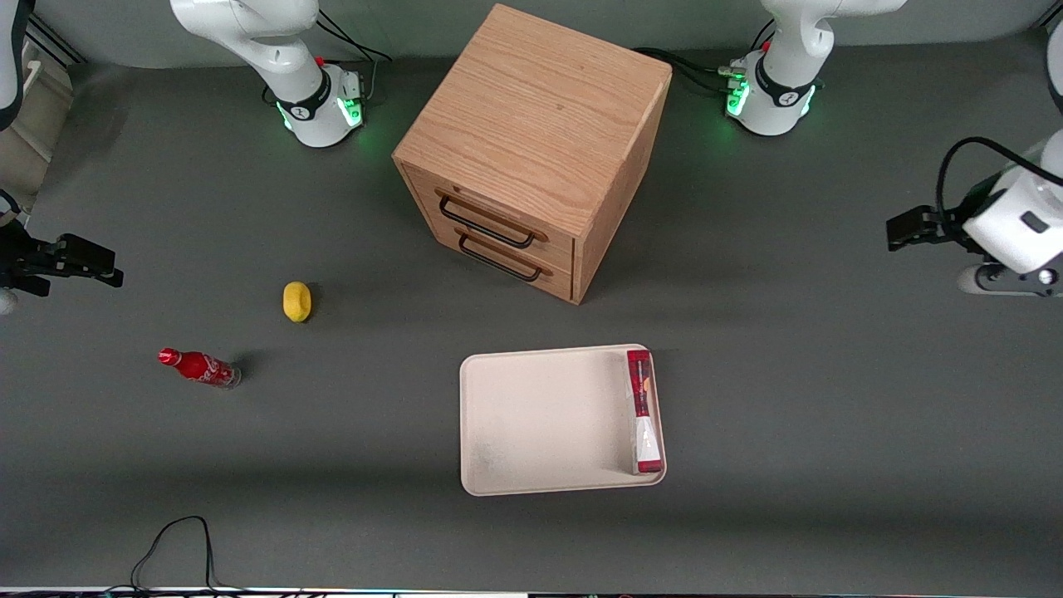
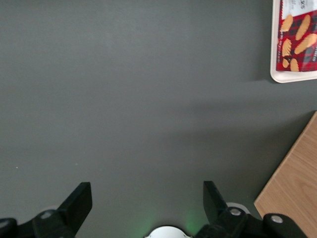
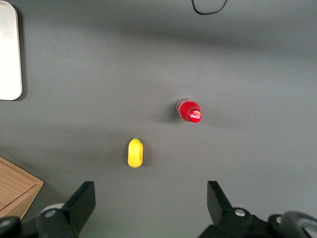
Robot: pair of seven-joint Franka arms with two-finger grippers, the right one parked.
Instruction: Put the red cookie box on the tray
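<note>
Left gripper [image 2: 143, 203] is empty, fingers [image 2: 79, 201] spread wide, hanging over bare grey tabletop [image 2: 129, 99] at the working arm's end of the table. In the front view the gripper [image 1: 901, 230] is well clear of everything, with open mat all around it.

Nearest object to it in the wrist view is a corner of the wooden drawer cabinet [image 2: 294, 183], off to one side and not touching. Past that, well apart from the gripper, is the tray [image 2: 275, 69] corner with the red cookie box [image 2: 297, 39] on it.

The red cookie box [image 1: 643, 411] stands inside the tray [image 1: 540, 415], on its long narrow edge, running along the short rim that faces the gripper's end, just beside that rim. It spans nearly the full short side. Long thin cardboard: one half red plaid with printed biscuits, the other half white. Red half is farther from the front camera.

Tray is cream, flat, with rounded corners and a low rim; there's a grey smudge at the corner nearer the camera, toward the parked arm's end. The rest of the tray floor is bare.

Cabinet [image 1: 531, 149] is light oak grain with two dark loop handles [image 1: 490, 228]; it sits farther from the camera than the tray, with a gap between them.

Farthest from the gripper, toward the parked arm's end: a yellow rounded object [image 1: 296, 301] and a small red cola bottle [image 1: 199, 367].
</note>
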